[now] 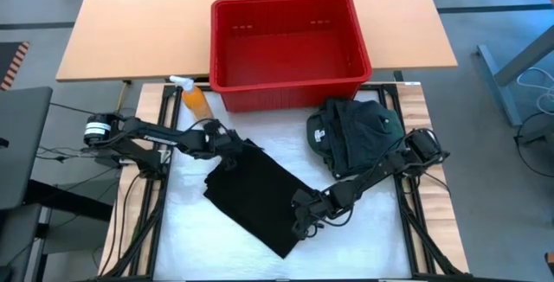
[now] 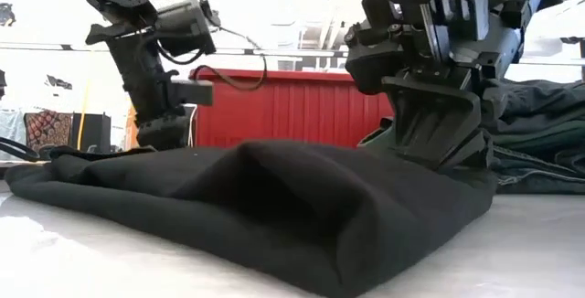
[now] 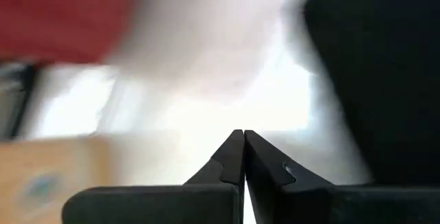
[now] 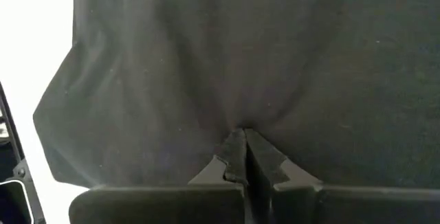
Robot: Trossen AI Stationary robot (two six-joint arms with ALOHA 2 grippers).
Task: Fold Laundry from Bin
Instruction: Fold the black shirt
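Right gripper (image 1: pixel 305 217): down on the near right edge of the black garment (image 1: pixel 260 194), fingers pressed together with a pinch of the cloth puckered between the tips, as the right wrist view shows. In the low view this gripper (image 2: pixel 439 156) sits on the garment's raised right end.

Left gripper (image 1: pixel 232 148): at the garment's far left corner. Its fingers (image 3: pixel 240 157) are closed tip to tip; nothing can be seen held between them, with white table cover beyond and black cloth to one side.

The black garment lies spread diagonally on the white cover (image 1: pixel 190 221), mid-table. A dark green heap of laundry (image 1: pixel 351 133) with a small pale label lies just right of it, near the red bin (image 1: pixel 286 50). The bin stands at the far side, interior bare. An orange spray bottle (image 1: pixel 194 96) stands just beside the bin's left near corner.
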